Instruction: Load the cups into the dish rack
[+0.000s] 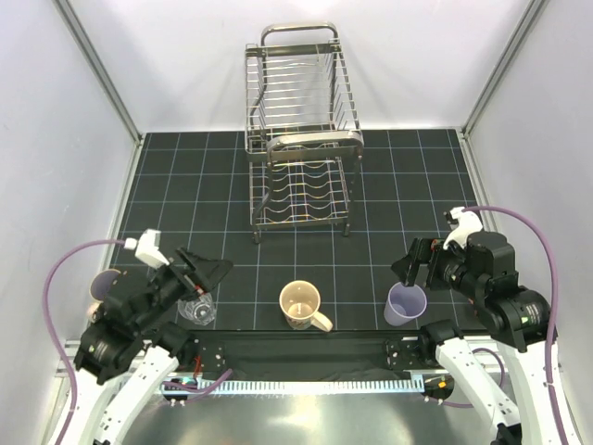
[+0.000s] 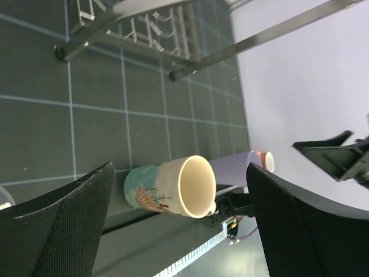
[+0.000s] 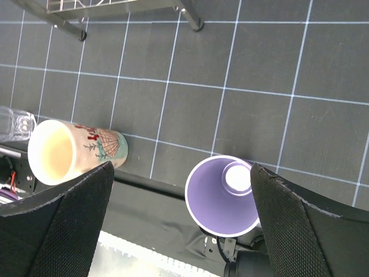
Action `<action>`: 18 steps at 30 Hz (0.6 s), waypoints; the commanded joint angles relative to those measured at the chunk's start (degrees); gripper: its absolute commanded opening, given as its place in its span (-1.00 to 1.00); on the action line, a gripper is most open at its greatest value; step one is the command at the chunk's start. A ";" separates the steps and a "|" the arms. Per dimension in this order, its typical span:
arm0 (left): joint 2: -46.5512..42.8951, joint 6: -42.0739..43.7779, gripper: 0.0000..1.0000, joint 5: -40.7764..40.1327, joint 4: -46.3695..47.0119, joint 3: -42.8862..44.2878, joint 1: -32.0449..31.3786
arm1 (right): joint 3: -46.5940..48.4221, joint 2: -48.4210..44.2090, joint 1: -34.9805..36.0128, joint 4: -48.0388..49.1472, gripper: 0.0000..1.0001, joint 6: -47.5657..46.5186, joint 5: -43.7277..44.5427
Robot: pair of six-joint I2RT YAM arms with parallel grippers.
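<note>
The steel wire dish rack (image 1: 301, 139) stands at the back centre. The tan mug (image 1: 301, 306) stands upright at the front centre. The lavender tumbler (image 1: 406, 303) stands to its right and the clear glass (image 1: 197, 311) to its left. The pinkish-beige mug (image 1: 104, 286) sits at the far left, partly hidden by my left arm. My left gripper (image 1: 211, 271) is open and empty, just above and behind the glass. My right gripper (image 1: 417, 267) is open and empty above the tumbler (image 3: 222, 196), which lies between its fingers in the right wrist view. The left wrist view shows the tan mug (image 2: 167, 187).
The floor is a black gridded mat (image 1: 389, 185) with white walls all round. A black strip and a metal rail (image 1: 306, 380) run along the near edge by the arm bases. The rack's feet (image 3: 196, 24) stand on the mat behind the cups.
</note>
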 commanded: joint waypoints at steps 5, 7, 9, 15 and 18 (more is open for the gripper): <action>13.37 5.38 0.67 7.39 -0.56 2.03 0.31 | -0.31 2.24 0.22 1.38 0.99 -1.92 -4.58; 15.40 5.83 0.61 7.57 -0.38 2.04 0.31 | -1.45 1.98 0.30 2.61 0.99 -1.66 -5.72; 17.42 6.26 0.55 7.57 0.93 1.69 0.22 | -2.16 1.71 0.30 3.84 0.99 -1.13 -6.52; 24.63 7.76 0.50 1.79 3.31 2.38 -6.09 | -4.01 2.94 0.22 6.13 0.99 -0.69 -9.95; 29.10 7.33 0.50 -6.29 3.83 5.01 -13.12 | -4.97 3.38 0.30 6.92 0.99 -0.60 -10.73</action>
